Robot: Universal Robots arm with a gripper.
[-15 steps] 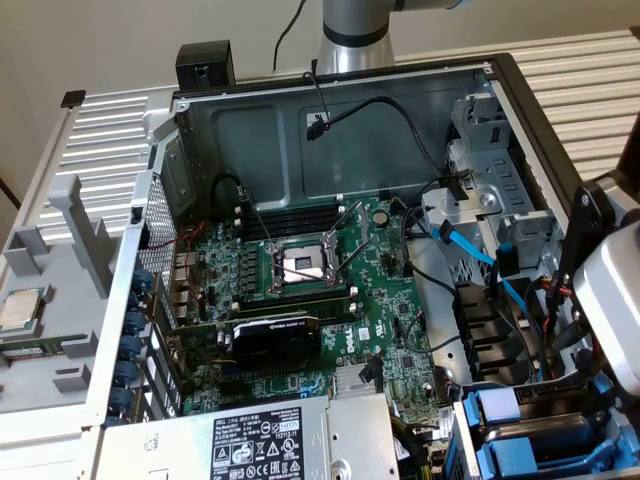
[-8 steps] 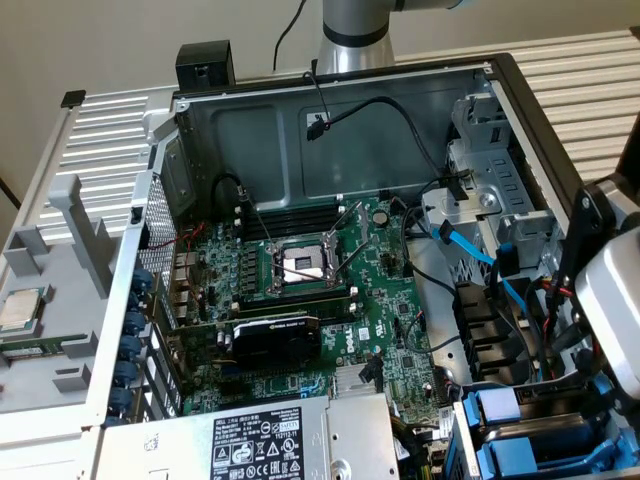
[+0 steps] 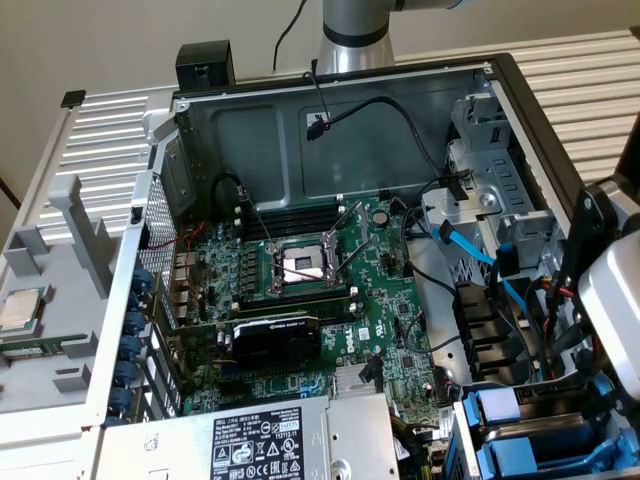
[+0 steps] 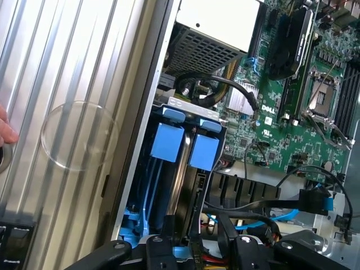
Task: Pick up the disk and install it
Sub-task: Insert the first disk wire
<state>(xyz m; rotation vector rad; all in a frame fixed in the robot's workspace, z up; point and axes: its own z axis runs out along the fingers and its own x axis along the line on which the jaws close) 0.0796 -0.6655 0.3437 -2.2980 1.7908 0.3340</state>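
- Gripper (image 4: 199, 250) hangs right over the disk (image 4: 169, 143), which stands on edge so it can slide down; pinching or loose, I cannot tell;
- blue-framed disk sits in a corner of the case (image 3: 300, 130), near the green board (image 3: 390, 262).

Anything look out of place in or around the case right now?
The processor socket sits open and empty, while a chip lies outside the case on the grey tray. A person's fingertip is over the ribbed panel.

The arm (image 3: 352, 30) is silver, its wrist housing (image 3: 612, 300) white
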